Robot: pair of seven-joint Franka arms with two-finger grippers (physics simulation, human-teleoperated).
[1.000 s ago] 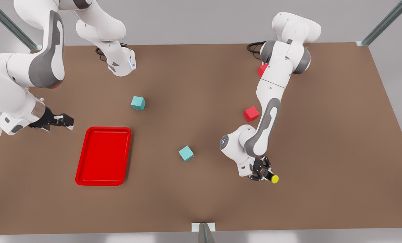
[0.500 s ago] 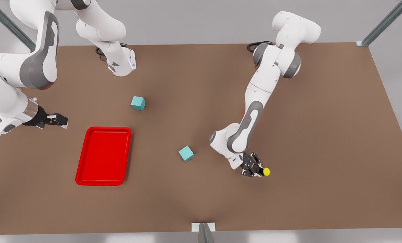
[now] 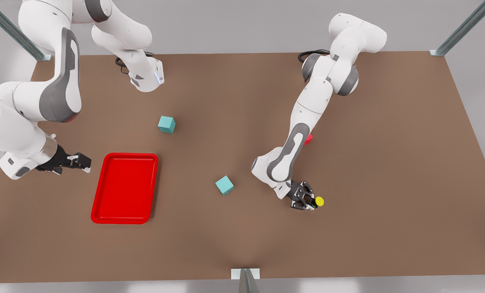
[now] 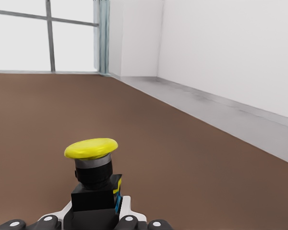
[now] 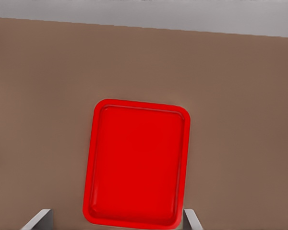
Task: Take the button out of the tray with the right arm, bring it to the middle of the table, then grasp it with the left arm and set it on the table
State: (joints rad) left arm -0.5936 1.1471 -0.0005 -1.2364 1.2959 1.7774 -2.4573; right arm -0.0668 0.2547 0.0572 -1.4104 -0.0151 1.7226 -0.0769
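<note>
Front view, biggest first: brown bench (image 3: 389, 162), w/ two white arms over it. Left arm (image 3: 307, 118) reaches down from the far edge on the front view's right; right arm (image 3: 31, 110) sits at the front view's left. Red tray (image 3: 100, 203) lies flat just beside the right pincer (image 3: 79, 160), and it's empty. Two teal cubes (image 3: 224, 185) sit betw. tray and left arm; a red cube (image 3: 308, 139) peeks from behind that arm's forearm.

Left pincer (image 3: 312, 202) is clamped on the button (image 3: 319, 201). Left wrist view shows the black body wedged betw. the fingers (image 4: 127, 219), yellow cap (image 4: 91, 148) sticking out ahead. Can't tell if the button is touching the bench or just above it. It's well apart from the tray, right of center in the front view.

Right pincer is spread apart, nothing in it, per the finger tips (image 5: 38, 219) framing the tray in the right wrist view. That arm is waiting.

Step in hand, I'd say: last one, left arm setting the button down. Next move prob. needs a low, steady descent, then release w/o tipping, since the thing is small and top-heavy.
</note>
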